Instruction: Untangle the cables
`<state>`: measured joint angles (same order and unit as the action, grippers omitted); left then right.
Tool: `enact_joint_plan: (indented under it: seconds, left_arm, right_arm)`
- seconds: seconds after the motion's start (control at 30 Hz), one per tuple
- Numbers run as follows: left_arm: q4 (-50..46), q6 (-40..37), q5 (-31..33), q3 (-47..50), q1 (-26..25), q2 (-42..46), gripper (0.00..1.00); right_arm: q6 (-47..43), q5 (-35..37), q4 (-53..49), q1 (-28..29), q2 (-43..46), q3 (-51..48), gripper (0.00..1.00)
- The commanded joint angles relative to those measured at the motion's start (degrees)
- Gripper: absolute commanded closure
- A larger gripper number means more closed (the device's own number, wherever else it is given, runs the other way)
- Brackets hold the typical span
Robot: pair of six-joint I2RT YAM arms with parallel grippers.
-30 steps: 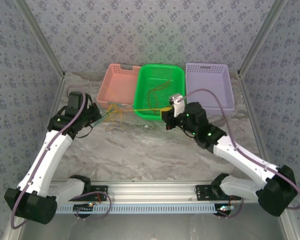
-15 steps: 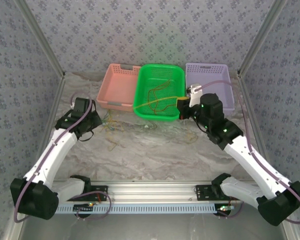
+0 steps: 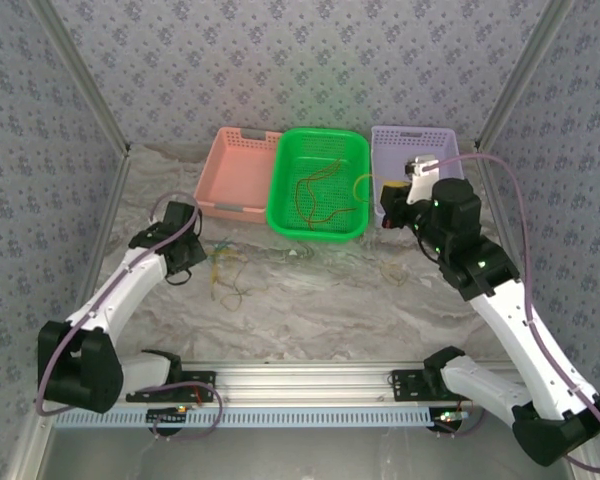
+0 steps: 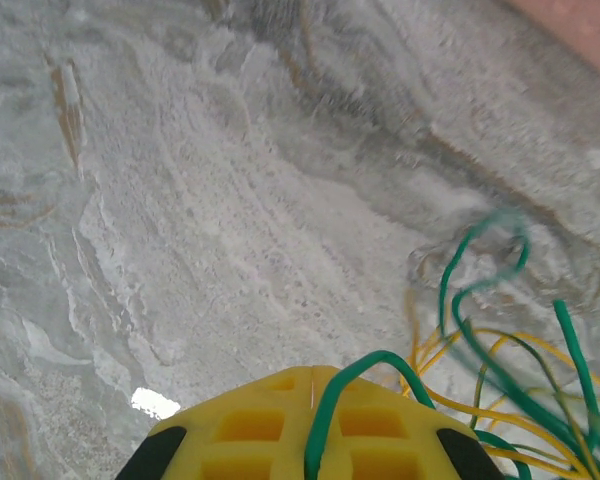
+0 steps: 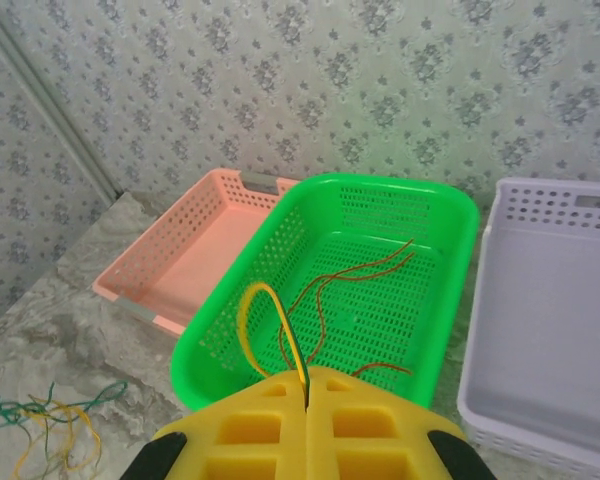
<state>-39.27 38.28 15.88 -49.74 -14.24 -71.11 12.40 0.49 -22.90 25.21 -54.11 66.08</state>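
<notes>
L fingers clamped on green cable, R fingers pinching yellow cable — red cable in green basket

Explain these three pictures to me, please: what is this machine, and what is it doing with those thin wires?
These are two white robot arms bolted to a marble-patterned table. One picture looks down from above; the other two come from cameras on the wrists, so the yellow blocks are each arm's own fingers. The left end effector is shut on a green cable that runs into a tangle of yellow and green cables on the table. The right end effector is shut on a yellow cable, held up before the green basket, which holds a red-orange cable. A pink basket and a purple basket flank it.
</notes>
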Motion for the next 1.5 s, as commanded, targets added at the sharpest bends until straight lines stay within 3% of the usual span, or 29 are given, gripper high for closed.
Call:
enact_joint_plan:
  seconds: [0.0, 0.07, 0.27, 0.4, 0.6, 1.0, 1.23, 1.47]
  left_arm:
    - [2.6, 1.0, -0.9, 1.0, 0.3, -0.6, 1.00]
    - [2.8, 1.1, -2.8, 1.0, 0.2, -0.7, 0.96]
    - [1.6, 1.6, -7.4, 0.7, 0.0, 5.0, 0.45]
    - [-1.1, 2.0, -9.6, -0.3, -0.5, 10.3, 0.30]
    - [-2.6, 3.2, -12.2, -2.1, -5.2, 16.5, 0.27]
    - [5.0, 7.0, -15.8, 2.3, -19.6, 22.2, 0.31]
    - [7.7, 8.1, -14.6, 5.3, -26.0, 23.5, 0.35]
    - [6.3, 8.7, -13.2, 6.9, -26.4, 28.2, 0.35]
  right_arm:
    - [-0.7, 0.4, -3.9, -0.3, -0.2, 5.2, 1.00]
    - [-0.5, 1.5, -5.6, -0.4, -0.8, 6.8, 1.00]
    - [1.1, 1.8, -8.2, -1.2, -1.6, 11.6, 1.00]
    - [1.4, 1.3, -10.0, -1.4, -3.3, 16.3, 1.00]
    - [2.0, 2.0, -14.0, -2.7, -7.2, 25.3, 1.00]
    - [3.0, -0.5, -16.1, -9.5, -17.8, 46.1, 1.00]
    - [5.0, -5.6, -13.8, -18.9, -26.9, 56.9, 1.00]
    - [8.7, -10.1, -8.3, -28.0, -36.3, 62.9, 1.00]
